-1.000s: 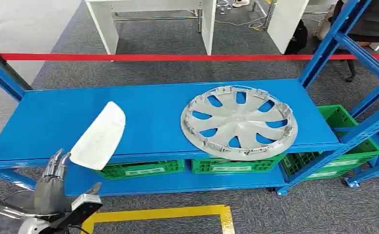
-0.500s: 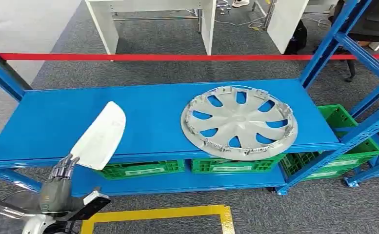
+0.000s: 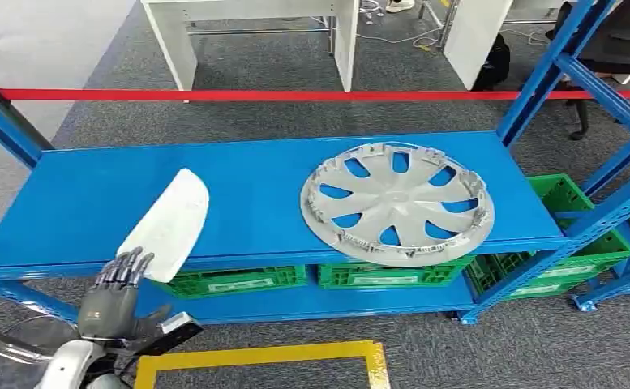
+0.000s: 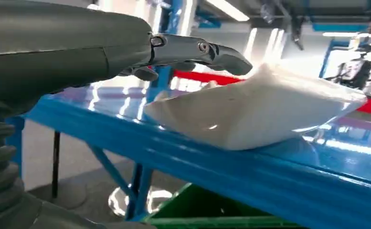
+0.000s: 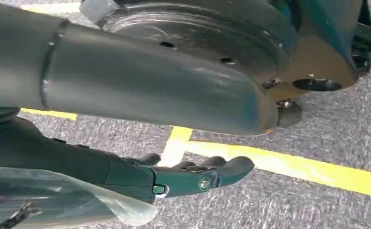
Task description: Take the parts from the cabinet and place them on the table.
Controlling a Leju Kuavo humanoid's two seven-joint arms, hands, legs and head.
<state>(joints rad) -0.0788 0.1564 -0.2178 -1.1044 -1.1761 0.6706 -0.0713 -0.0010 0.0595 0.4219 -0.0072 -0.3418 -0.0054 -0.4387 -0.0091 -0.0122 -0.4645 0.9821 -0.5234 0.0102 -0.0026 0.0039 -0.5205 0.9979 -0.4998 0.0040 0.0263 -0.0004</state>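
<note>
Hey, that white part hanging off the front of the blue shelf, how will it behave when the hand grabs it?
The white part looks like a thin moulded shell, so probably light and fairly stiff. Its glossy, curved surface may slip against the left hand. Overhanging the blue shelf edge, it could tip off if nudged.

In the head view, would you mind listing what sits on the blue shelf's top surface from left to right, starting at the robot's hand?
Left hand → white part → silver wheel cover, all along the blue shelf.
</note>
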